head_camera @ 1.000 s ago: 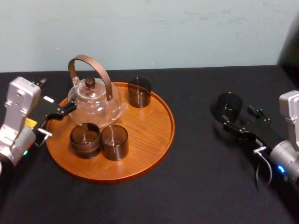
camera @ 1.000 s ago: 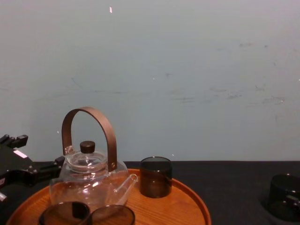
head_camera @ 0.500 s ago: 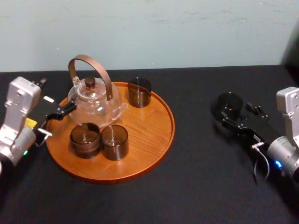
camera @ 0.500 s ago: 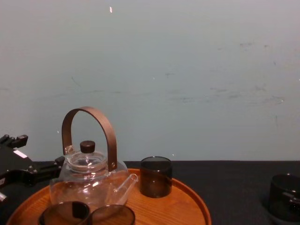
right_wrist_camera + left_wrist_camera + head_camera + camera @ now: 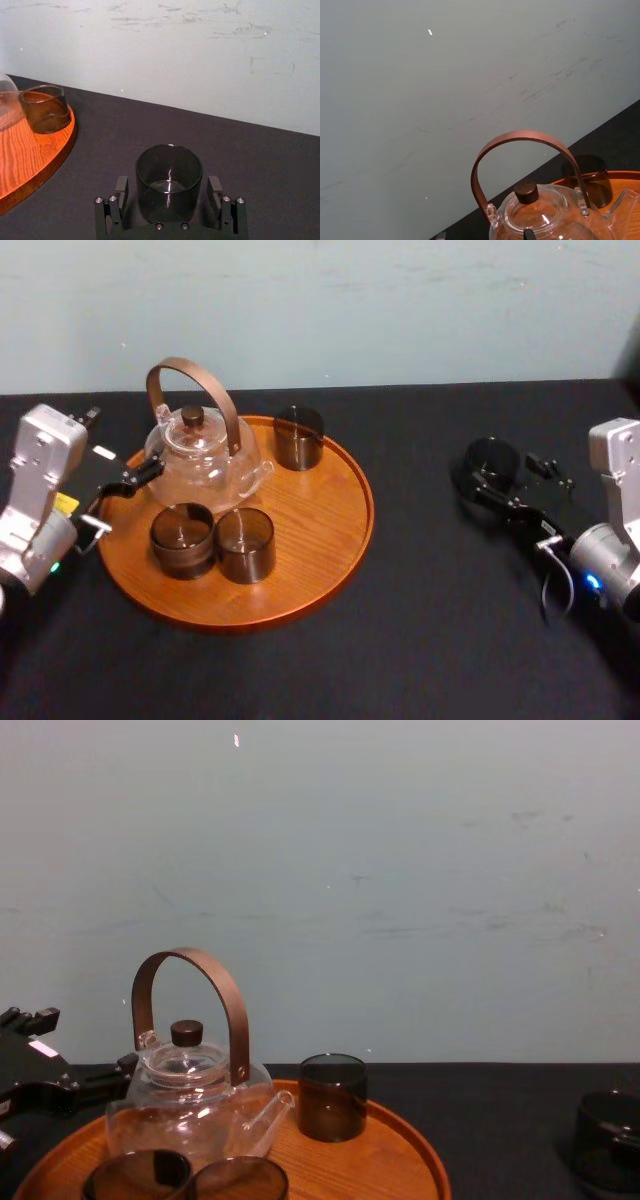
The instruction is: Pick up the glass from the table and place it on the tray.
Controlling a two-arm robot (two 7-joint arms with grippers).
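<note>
The table (image 5: 420, 630) carries the tray (image 5: 335, 535) well off to the left of the right pincer (image 5: 168, 185), and the glass (image 5: 169, 172) stands on the table between its widely spread fingers (image 5: 121, 187), which grip nothing yet. Closing off-centre could nudge or tip the smooth glass, I judge; the glass's foot is hidden behind the pincer body. The left pincer (image 5: 128, 483) sits parked beyond the tray.

You've got a matte black counter (image 5: 420, 630) here. The round wooden tray (image 5: 325, 530) sits on its left half, and one dark glass (image 5: 490, 462) stands upright on the right, well apart.
</note>
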